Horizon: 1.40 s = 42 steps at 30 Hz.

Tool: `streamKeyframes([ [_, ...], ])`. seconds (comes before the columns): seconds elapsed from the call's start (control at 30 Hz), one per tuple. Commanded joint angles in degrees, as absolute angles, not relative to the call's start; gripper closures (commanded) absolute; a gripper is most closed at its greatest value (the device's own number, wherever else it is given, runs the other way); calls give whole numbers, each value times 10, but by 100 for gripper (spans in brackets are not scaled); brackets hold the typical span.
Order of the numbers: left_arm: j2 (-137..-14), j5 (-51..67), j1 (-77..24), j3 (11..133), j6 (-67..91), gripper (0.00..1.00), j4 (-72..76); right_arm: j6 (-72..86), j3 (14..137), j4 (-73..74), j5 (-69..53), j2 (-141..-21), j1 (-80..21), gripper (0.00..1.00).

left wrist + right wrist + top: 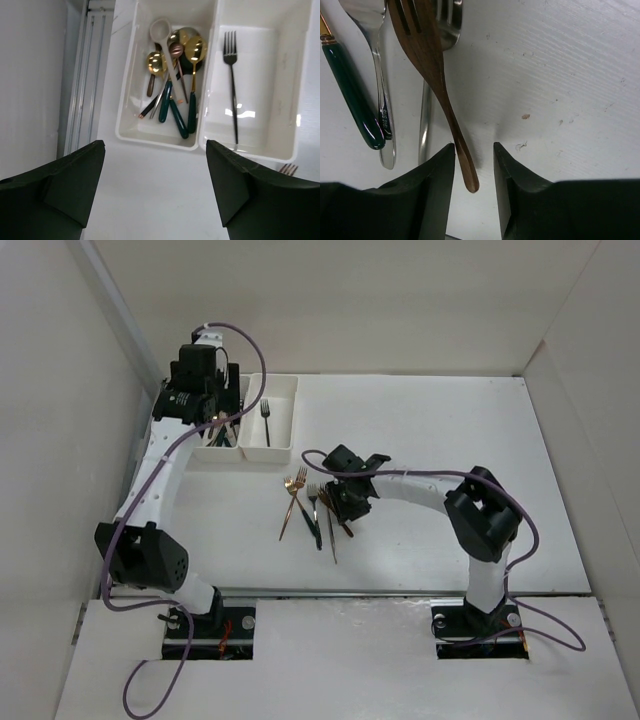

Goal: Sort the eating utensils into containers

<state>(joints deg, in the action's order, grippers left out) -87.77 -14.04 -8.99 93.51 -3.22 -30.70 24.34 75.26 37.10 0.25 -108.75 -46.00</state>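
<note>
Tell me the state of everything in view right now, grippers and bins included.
left gripper, open, empty.
right gripper, open, fingers straddling the brown fork handle.
brown fork, lying on the table, not gripped.
left bin, holds several spoons.
right bin, holds one black fork.
loose utensils, on the table, unsorted.

White table: two bins, loose forks

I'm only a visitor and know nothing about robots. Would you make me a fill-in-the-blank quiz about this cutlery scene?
The right bin holds a single black ____. The gold-bowled utensils in the left bin are ____. The gripper straddling the brown fork belongs to the ____ arm. The left gripper has its jaws ____.
Missing words: fork, spoons, right, open.
</note>
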Motion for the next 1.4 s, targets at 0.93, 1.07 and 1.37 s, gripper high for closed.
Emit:
streamKeyframes([
  [0.93,-758,-178,-4,798,-14,18,-267,180,1439,351,245,-1330,-473,100],
  [1.07,-764,-178,-10,798,-14,18,-267,186,1378,145,199,-1358,-461,100],
  [1.37,-769,-189,-10,787,-19,18,-267,211,1485,117,178,-1480,-461,41],
])
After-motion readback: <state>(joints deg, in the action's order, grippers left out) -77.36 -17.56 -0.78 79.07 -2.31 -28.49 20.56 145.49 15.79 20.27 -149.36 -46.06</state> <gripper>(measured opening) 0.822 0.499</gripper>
